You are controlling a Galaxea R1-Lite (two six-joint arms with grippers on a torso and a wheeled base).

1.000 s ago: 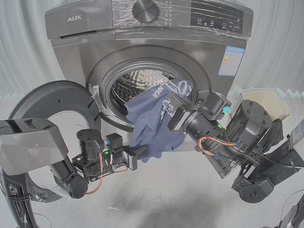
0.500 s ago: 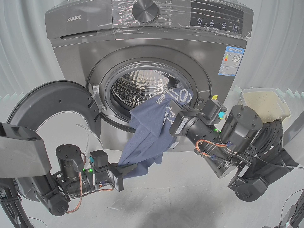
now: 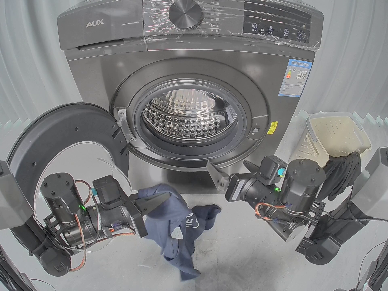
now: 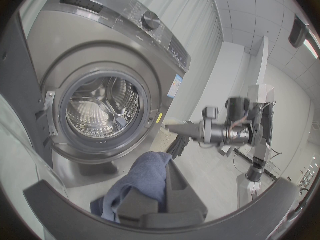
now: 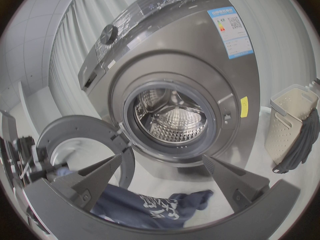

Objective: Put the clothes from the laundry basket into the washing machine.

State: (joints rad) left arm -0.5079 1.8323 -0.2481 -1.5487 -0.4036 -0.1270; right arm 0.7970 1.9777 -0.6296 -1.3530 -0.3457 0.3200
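Your L pincer is pinching the navy shirt by one edge. The rest of it droops onto the floor, at 6 o'clock from the drum of the washing machine, outside it. Your R pincer is spread wide, approx 5 o'clock from the drum. The door hangs open at 9 o'clock. At 3 o'clock of the machine sits the laundry basket, w/ a dark garment draped over its rim.

The head camera looks down from up high at the washing machine. Both wrist cameras sit low, facing its drum, which all three see.
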